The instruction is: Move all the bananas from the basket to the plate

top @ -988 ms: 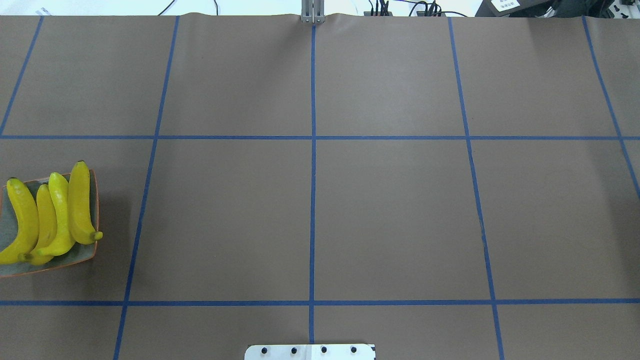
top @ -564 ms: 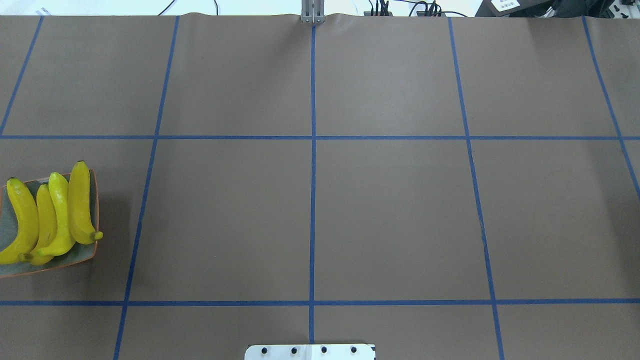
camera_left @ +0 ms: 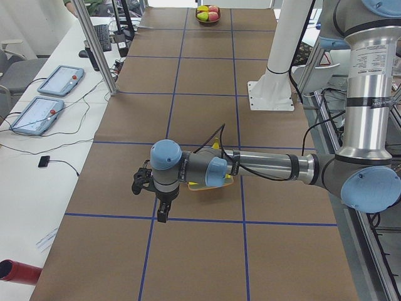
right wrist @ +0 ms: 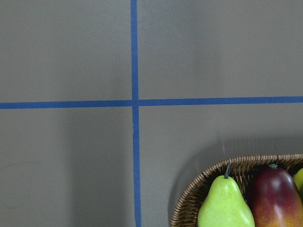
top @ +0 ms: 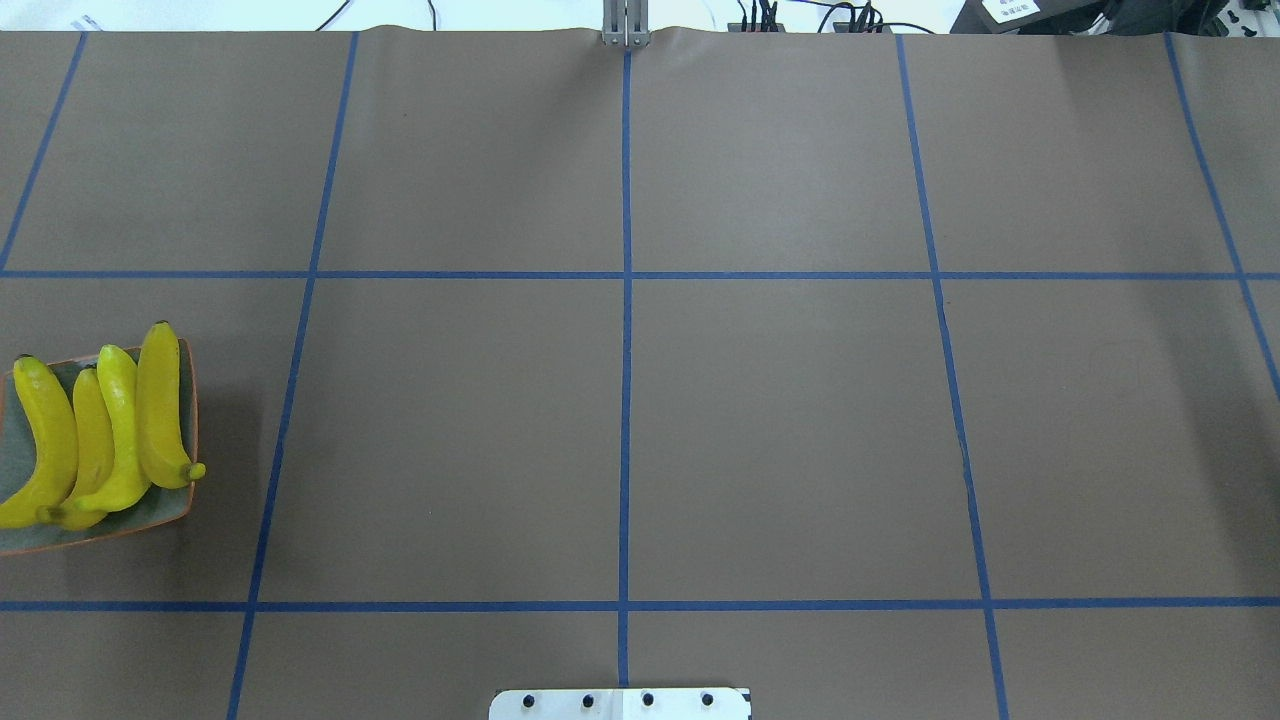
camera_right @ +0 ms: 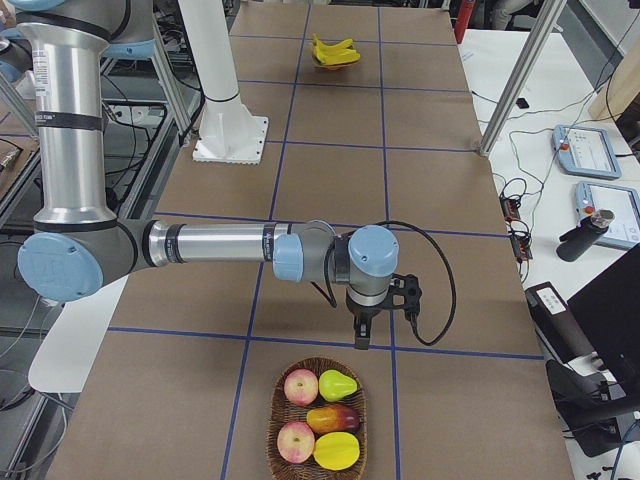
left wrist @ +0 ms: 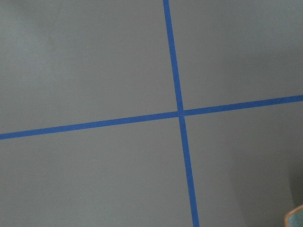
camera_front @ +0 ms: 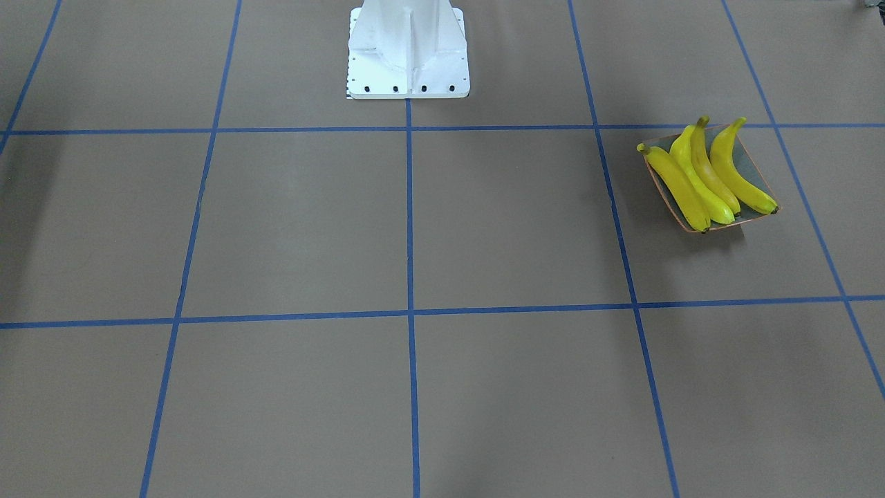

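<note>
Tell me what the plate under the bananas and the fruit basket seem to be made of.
Plate: probably glazed ceramic, smooth grey-green with a thin orange-brown rim; hard plastic cannot be excluded. Fruit basket: woven wicker or rattan, matt brown; braided strands show along its rim.

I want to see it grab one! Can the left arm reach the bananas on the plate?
Probably yes: its end effector hangs close beside the plate of bananas, with nothing standing between them.
</note>
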